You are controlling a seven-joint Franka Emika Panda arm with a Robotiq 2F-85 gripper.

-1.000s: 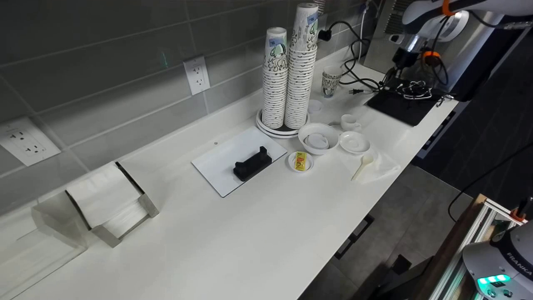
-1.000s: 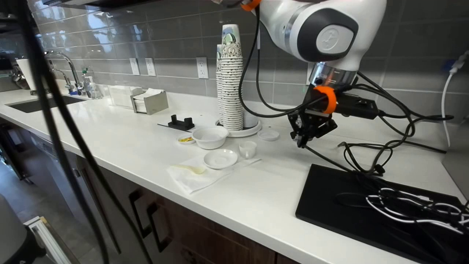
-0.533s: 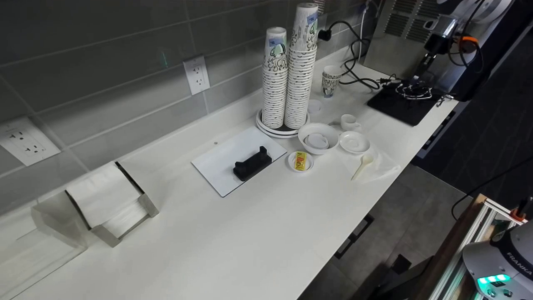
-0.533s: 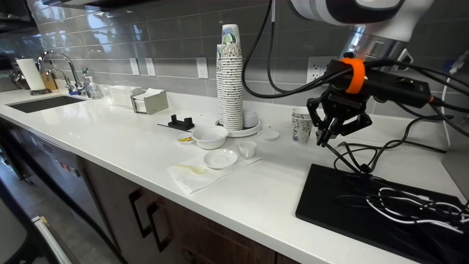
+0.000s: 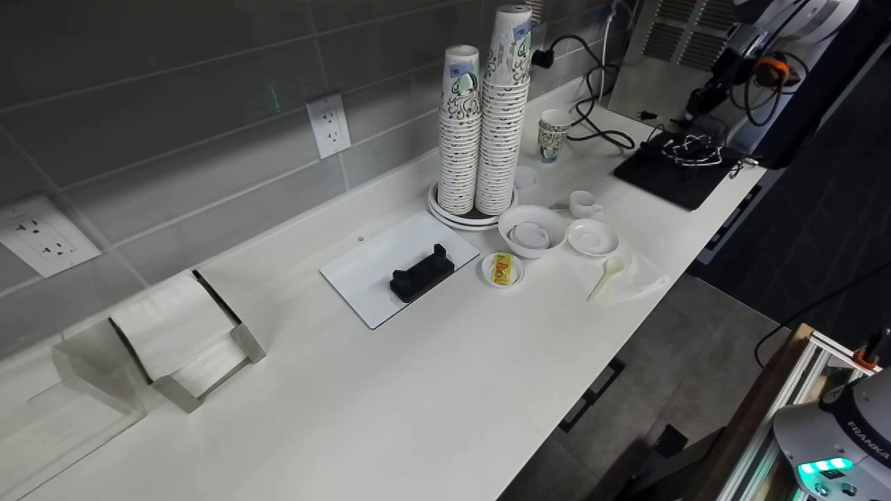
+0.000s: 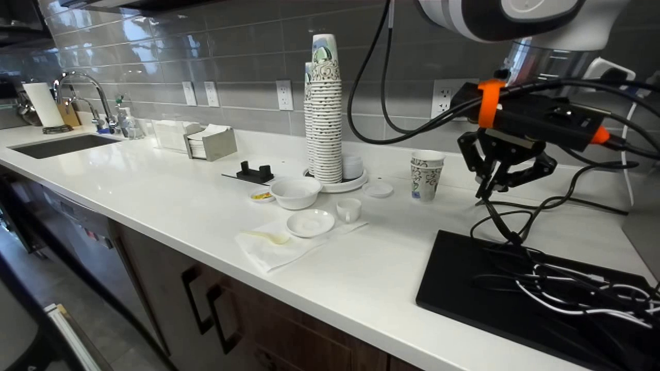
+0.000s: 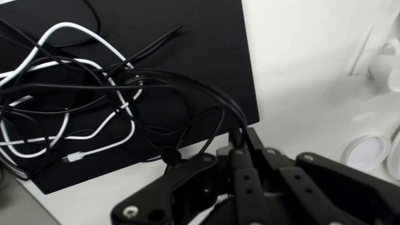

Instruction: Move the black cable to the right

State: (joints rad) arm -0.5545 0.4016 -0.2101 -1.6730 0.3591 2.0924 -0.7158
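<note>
My gripper (image 6: 483, 195) is shut on a black cable (image 6: 499, 222), held well above the counter behind the black board (image 6: 454, 278). In the wrist view, the black cable (image 7: 229, 104) curves over the board's edge and runs between the fingertips of my gripper (image 7: 243, 136). Its other end runs into a tangle of black and white cables on the board (image 7: 215, 47). Which black strands belong to it there I cannot tell. In an exterior view, my gripper (image 5: 686, 120) is small and dark at the far end of the counter, by the board (image 5: 647, 179).
A white cable (image 6: 559, 309) lies tangled on the board. Another black cable (image 6: 559, 203) lies by the wall behind. Patterned cups (image 6: 425, 178) stand left of the gripper. A small white cup (image 6: 349, 210), saucer (image 6: 311, 222), bowl (image 6: 295, 192) and tall cup stacks (image 6: 326, 134) are further left.
My gripper has moved to the right in an exterior view, with the cable still between its fingertips. The patterned cups are uncovered now. The cable hangs more steeply beneath the fingertips.
</note>
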